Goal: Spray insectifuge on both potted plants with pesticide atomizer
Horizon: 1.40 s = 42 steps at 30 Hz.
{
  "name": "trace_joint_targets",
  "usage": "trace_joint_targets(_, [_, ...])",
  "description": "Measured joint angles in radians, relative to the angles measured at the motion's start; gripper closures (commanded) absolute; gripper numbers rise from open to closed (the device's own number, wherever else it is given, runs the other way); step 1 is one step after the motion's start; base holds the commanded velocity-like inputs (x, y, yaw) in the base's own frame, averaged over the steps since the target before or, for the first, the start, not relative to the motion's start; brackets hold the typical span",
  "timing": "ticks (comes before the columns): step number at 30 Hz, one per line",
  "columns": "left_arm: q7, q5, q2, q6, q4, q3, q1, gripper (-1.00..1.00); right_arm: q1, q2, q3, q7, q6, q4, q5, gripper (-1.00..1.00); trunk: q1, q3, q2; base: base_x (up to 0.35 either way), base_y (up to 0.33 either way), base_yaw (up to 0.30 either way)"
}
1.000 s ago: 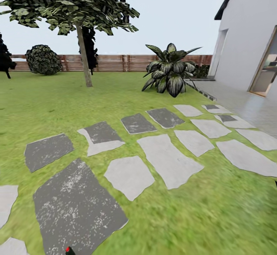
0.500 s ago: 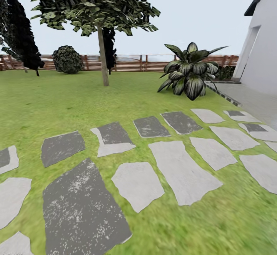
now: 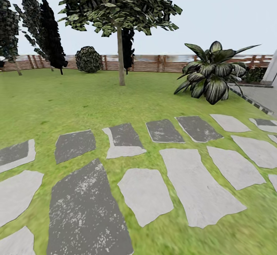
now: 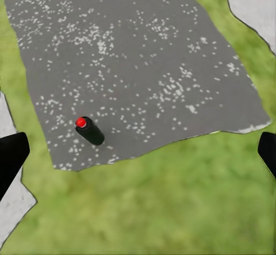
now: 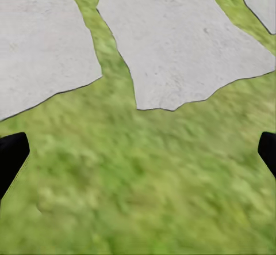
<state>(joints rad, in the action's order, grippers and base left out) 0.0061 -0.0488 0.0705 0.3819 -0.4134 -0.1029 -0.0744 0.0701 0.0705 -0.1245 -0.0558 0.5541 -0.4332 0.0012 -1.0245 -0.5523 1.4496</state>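
Observation:
The pesticide atomizer (image 4: 89, 130) is a small slim bottle with a red top. It looks dark from above and stands upright near the edge of a dark speckled stepping stone (image 4: 132, 59). My left gripper (image 4: 138, 157) hangs open above it, fingers spread wide on either side, with nothing between them. My right gripper (image 5: 138, 157) is open too, over bare grass beside pale stepping stones (image 5: 178, 36). One of the potted plants, the big striped agave, is in view. The garden lawn (image 3: 77, 97) stretches ahead of me.
Grey and pale stepping stones (image 3: 200, 186) cross the grass in front. A tree trunk (image 3: 120, 57) stands mid-lawn, and a big striped agave (image 3: 211, 74) at the right by a paved edge. A wooden slat fence (image 3: 154, 63), a round bush (image 3: 89, 59) and dark conifers (image 3: 50, 36) line the back.
The head camera has swung left, so tree, agave and stones have slid right and the house wall has almost left the picture. The red-topped tip at the bottom edge 1.0 s ago is gone.

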Motion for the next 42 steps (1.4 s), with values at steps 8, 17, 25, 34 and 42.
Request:
trace_joint_targets(8, [0.001, 0.000, 0.000, 0.000, 0.000, -0.001, 0.000, -1.00, 0.000, 0.000, 0.000, 0.000, 0.000, 0.000, 0.000, -1.00, 0.000, 0.000, 0.000, 0.287, -0.207, 0.278])
trace_joint_targets(17, [0.002, -0.001, 0.001, 0.000, 0.000, -0.001, 0.000, -1.00, 0.000, 0.000, 0.000, 0.000, 0.000, -0.001, 0.000, -1.00, 0.000, 0.000, 0.000, 0.286, -0.207, 0.277])
trace_joint_targets(25, [0.002, -0.001, 0.002, 0.000, 0.000, -0.001, 0.000, -1.00, 0.000, 0.000, 0.000, 0.000, 0.000, -0.001, 0.000, -1.00, 0.000, 0.000, 0.000, 0.286, -0.206, 0.277])
trace_joint_targets(34, [0.002, -0.001, 0.002, 0.000, 0.000, -0.001, 0.000, -1.00, 0.000, 0.000, 0.000, 0.000, 0.000, -0.002, 0.000, -1.00, 0.000, 0.000, 0.000, 0.286, -0.206, 0.278])
trace_joint_targets(42, [0.003, -0.001, 0.002, 0.000, 0.000, -0.001, 0.000, -1.00, 0.000, 0.000, 0.000, 0.000, 0.000, -0.002, 0.000, -1.00, 0.000, 0.000, 0.000, 0.286, -0.206, 0.277])
